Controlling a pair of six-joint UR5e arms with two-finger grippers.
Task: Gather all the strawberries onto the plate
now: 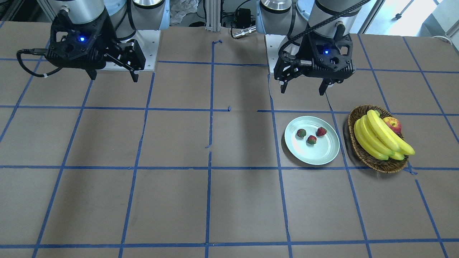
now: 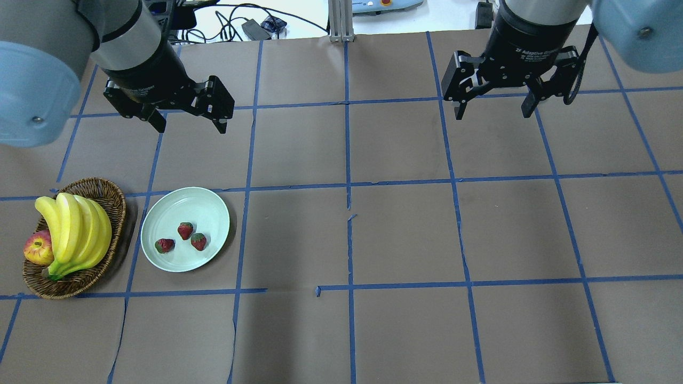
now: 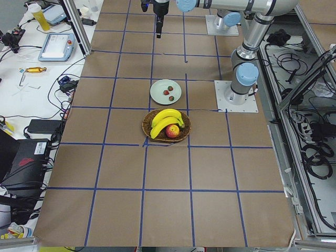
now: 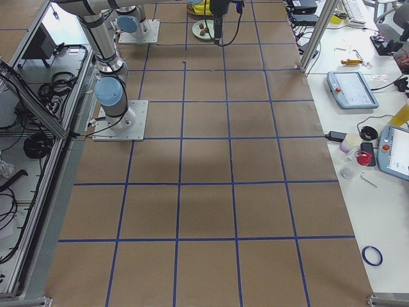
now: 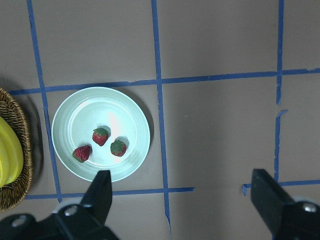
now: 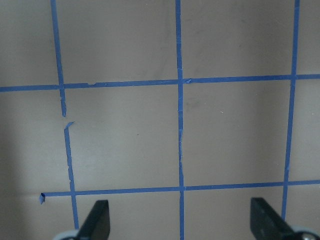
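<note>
All three strawberries (image 2: 185, 230) are found lying on the plate (image 2: 181, 200), none touching its raised rim. Two are set close together near the middle, and the third lies slightly apart, toward the basket (image 2: 116, 196). The plate is placed flat on the table (image 2: 405, 234), on the robot's left half, just beside the wicker basket but not touching it. A bunch of bananas (image 2: 74, 229) and an apple (image 2: 37, 248) are held in that basket. The left gripper (image 2: 190, 127) is held in the air above the table, beyond the plate as seen from overhead. Its jaws are spread wide and nothing is held between them. In the left wrist view both fingers (image 5: 101, 192) are seen far apart at the lower edge, with the plate and its berries below and to one side. The right gripper (image 2: 494, 113) is likewise raised over the bare right half of the table, well apart from the plate. It too is spread wide and empty, with only taped paper seen beneath it in its wrist view.
</note>
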